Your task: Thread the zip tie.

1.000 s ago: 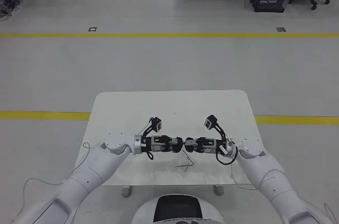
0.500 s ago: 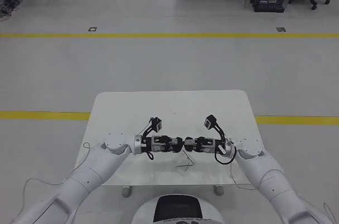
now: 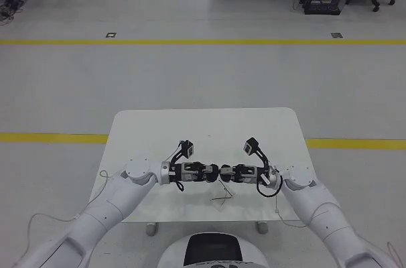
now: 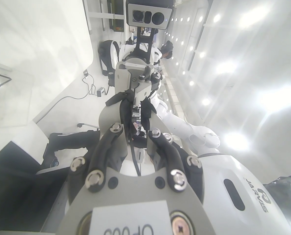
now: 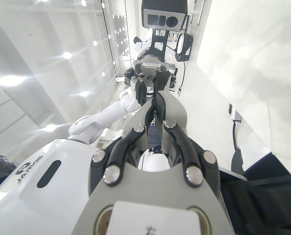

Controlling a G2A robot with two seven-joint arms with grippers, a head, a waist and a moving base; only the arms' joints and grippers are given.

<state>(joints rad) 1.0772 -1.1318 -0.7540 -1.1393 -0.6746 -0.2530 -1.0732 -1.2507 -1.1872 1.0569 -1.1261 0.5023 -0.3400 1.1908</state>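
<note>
Meeting tip to tip above the table point(image 3: 143, 127), left gripper point(image 4: 135, 106) and right gripper point(image 5: 155, 108) each pinch the zip tie point(image 3: 228, 189).

Left end effector point(image 3: 216, 172) and right end effector point(image 3: 226, 172) tip to tip, zip tie point(image 4: 135, 158) between, room over far table point(image 3: 203, 124).

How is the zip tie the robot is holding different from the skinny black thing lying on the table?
The thin black plastic zip tie is up in the air, pinched by the left tool and the right tool; the thin black bent strip lies on the white table, touched by neither. The zip tie runs straight between the tools; the bent strip has a sharp corner. Both are skinny and black.
</note>
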